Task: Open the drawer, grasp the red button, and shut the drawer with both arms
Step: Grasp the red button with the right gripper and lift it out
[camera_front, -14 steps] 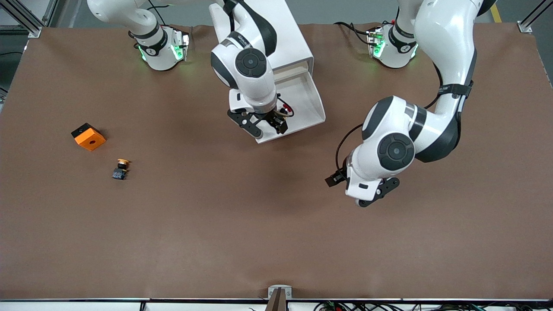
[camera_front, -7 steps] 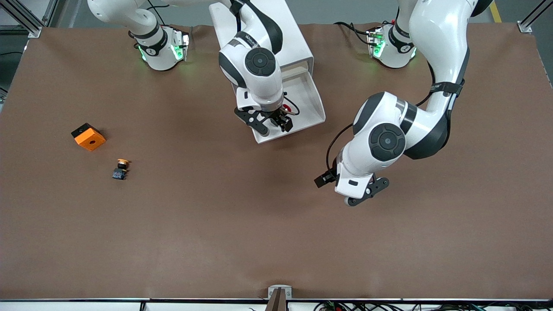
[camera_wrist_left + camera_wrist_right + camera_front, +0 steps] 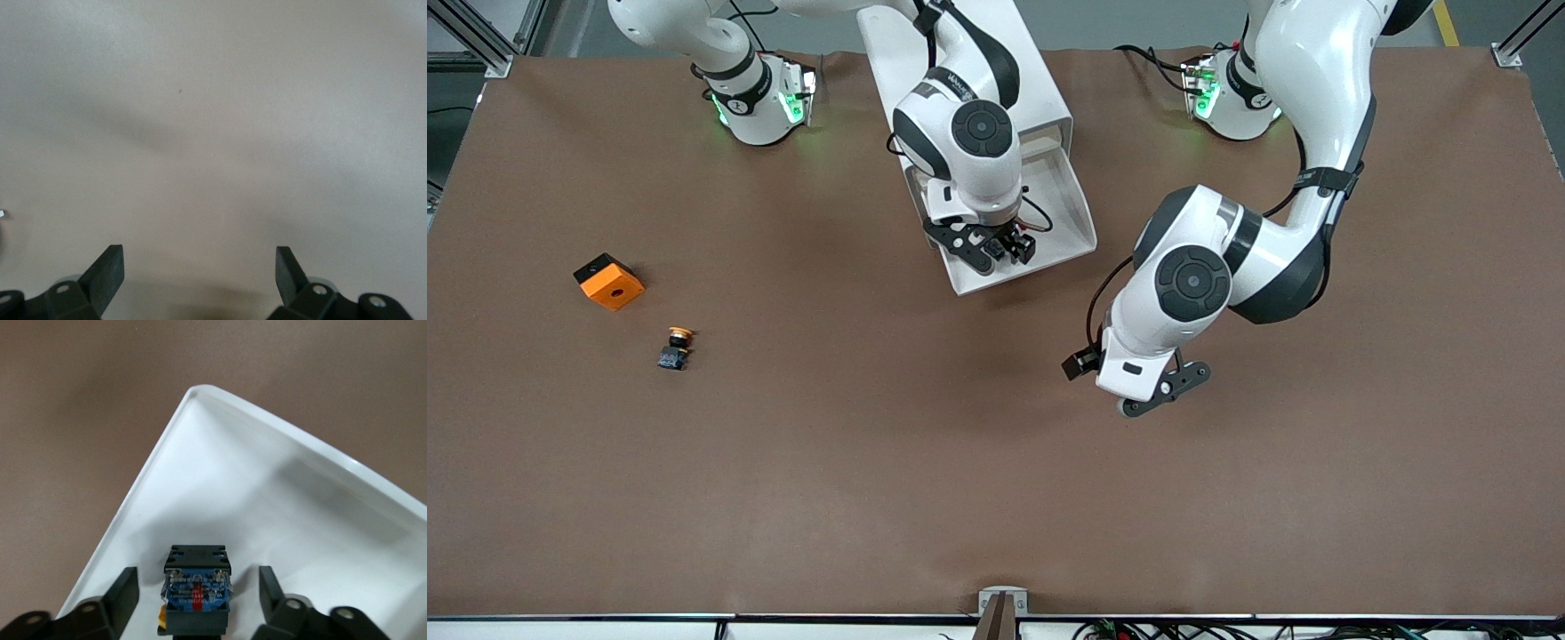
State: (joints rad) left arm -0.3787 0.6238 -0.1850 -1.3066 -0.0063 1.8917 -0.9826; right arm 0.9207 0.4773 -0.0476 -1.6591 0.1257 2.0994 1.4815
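Front view: left jaws open over brown table [image 3: 871, 462]; right jaws open astride button [image 3: 197, 588].

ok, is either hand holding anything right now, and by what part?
Nothing held yet. The right hand straddles the button at its dark body in the drawer, gaps on both sides. The left hand is open over the table.

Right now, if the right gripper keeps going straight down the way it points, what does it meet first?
Most likely the button, which sits between the right gripper's fingers inside the open drawer; beneath it is the drawer floor. Exact depth is unclear.
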